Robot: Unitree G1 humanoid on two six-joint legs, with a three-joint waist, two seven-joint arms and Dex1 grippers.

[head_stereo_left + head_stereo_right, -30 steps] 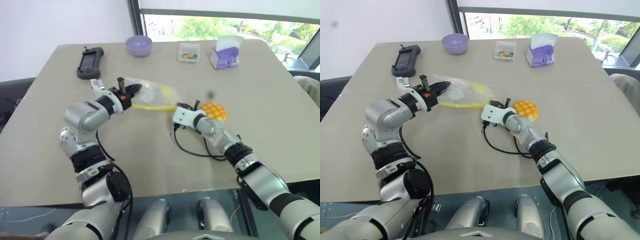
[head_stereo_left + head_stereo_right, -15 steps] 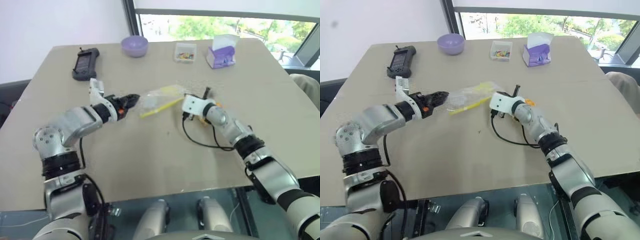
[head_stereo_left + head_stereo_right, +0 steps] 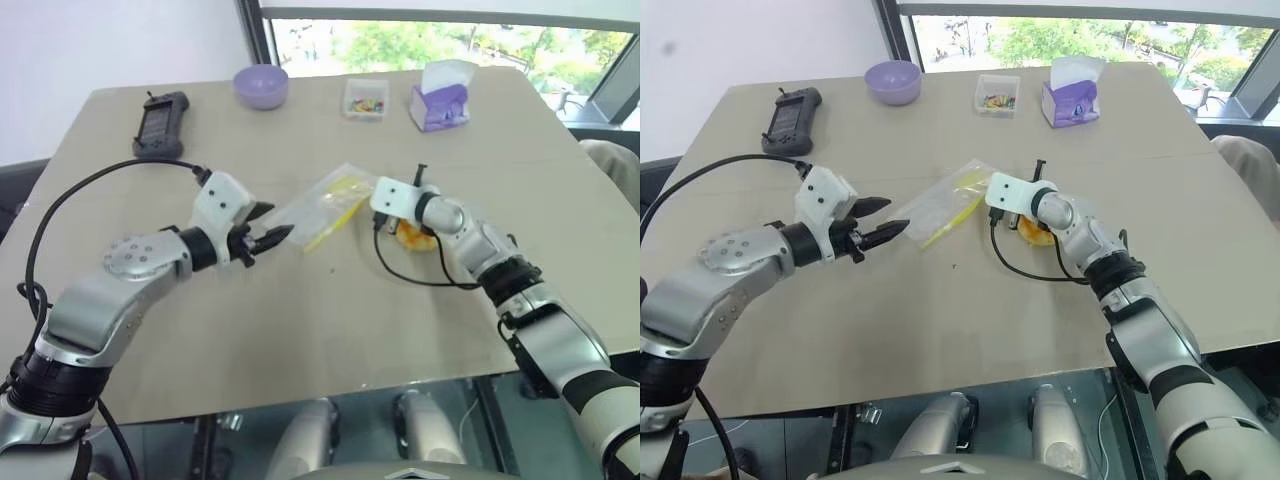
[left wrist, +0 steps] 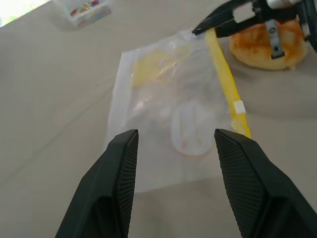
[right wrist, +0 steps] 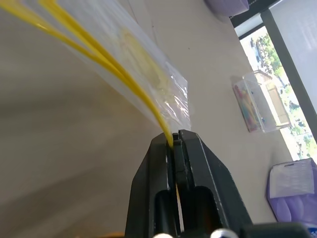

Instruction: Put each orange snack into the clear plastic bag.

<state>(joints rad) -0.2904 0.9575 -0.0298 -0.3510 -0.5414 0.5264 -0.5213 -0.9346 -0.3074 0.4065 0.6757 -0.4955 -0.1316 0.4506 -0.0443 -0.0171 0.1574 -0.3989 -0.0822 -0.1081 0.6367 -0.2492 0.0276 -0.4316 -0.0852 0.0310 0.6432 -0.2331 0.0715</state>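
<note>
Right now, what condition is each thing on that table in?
Clear plastic bag: lying flat, yellow strip pinched at one corner.
Orange snack: bare on the table, outside the bag.
Left claw: open, holding nothing.
Right claw: shut on the bag's strip.
Purple bowl: upright.

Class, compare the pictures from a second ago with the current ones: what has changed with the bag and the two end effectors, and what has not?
The left end effector has let go of the clear plastic bag, opened and drawn back from it. The right end effector still has hold of the bag's yellow strip and is shut on it. The bag's pinched corner is lifted beside the orange snack. The snack remains outside the bag; the purple bowl and tissue box are unmoved.
</note>
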